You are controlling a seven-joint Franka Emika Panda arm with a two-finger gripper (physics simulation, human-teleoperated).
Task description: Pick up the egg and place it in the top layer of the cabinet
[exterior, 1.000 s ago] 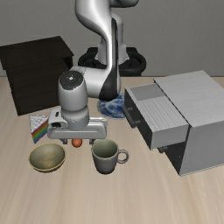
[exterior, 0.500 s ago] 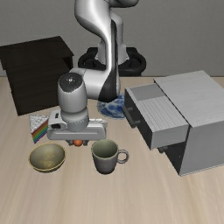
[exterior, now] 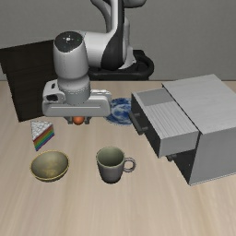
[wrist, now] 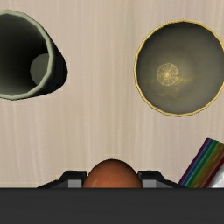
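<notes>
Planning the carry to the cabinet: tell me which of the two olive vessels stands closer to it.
The mug, the one with a handle, stands closer to the cabinet; the handleless bowl lies farther off, toward the exterior view's left.

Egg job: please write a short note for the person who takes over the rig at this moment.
Gripper: shut on the egg, held up above the table.
Cabinet: at the exterior view's right, its top drawer pulled out.
Done: egg grasped and off the table.
Left: carry it over the top drawer, lower it and release it inside.
</notes>
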